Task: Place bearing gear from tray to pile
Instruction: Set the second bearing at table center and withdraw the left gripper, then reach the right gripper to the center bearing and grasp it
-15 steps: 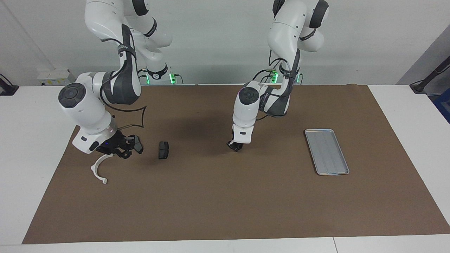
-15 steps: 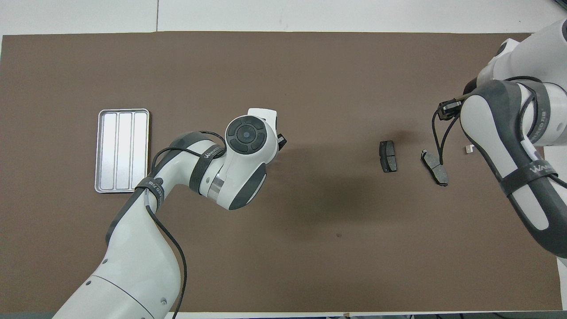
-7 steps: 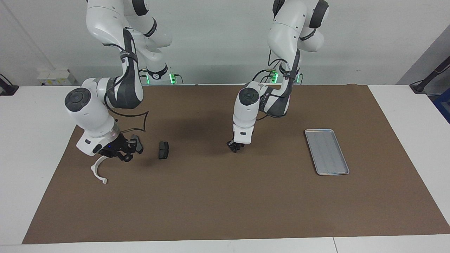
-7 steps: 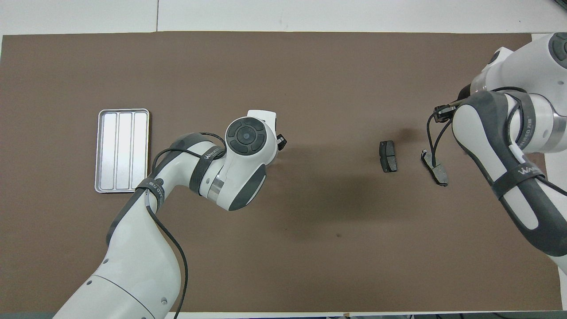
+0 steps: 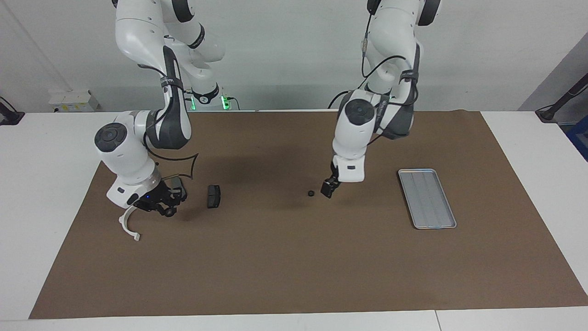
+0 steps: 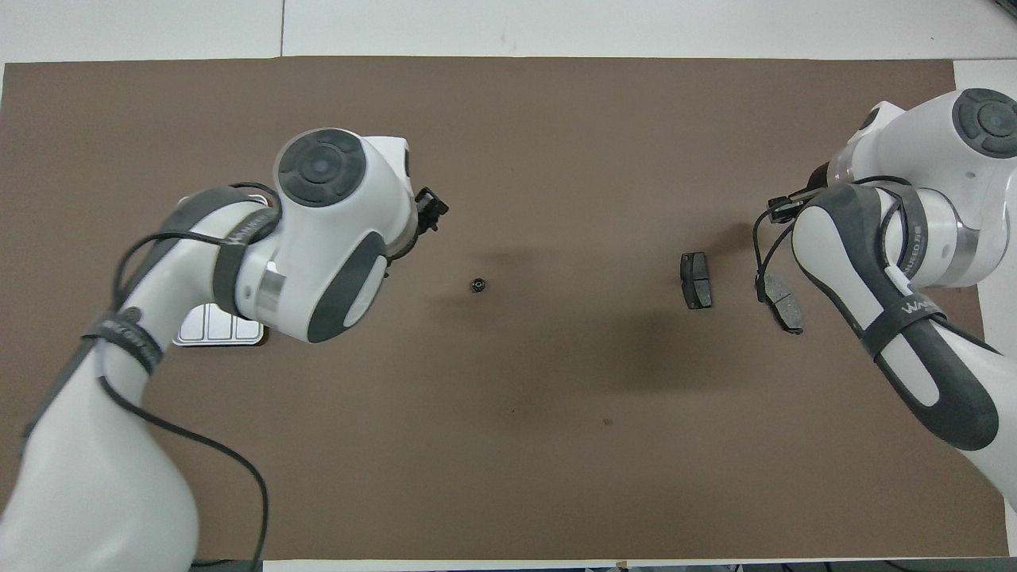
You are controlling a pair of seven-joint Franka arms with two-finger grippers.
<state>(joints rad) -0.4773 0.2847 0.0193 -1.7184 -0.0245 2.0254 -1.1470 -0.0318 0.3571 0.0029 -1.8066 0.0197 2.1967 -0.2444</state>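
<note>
On the brown mat (image 5: 294,257), about midway along the table's length, the bearing gear (image 5: 311,193) lies alone: a small dark ring, flat on the mat, also seen in the overhead view at (image 6: 477,284). It sits between the tray (image 5: 427,197) and the pile, well apart from both. The left gripper (image 5: 327,189) hangs well above the mat, close beside the gear on the tray's side, not touching it; whether its fingertips are spread or together cannot be told, and nothing is seen between them. The tray, silver-grey and ribbed, lies toward the left arm's end of the table, with nothing on its visible surface; from overhead the left arm covers most of it. The pile lies toward the right arm's end: one dark brake pad (image 5: 213,196) free on the mat, a second brake pad (image 6: 783,303) beside it at the right gripper (image 5: 161,201), and a white semicircular bracket (image 5: 128,224) just farther from the robots than that gripper. The right gripper sits low over the mat, jaws narrowed near the second pad, not pinching it, though the space between the fingers is partly hidden
</note>
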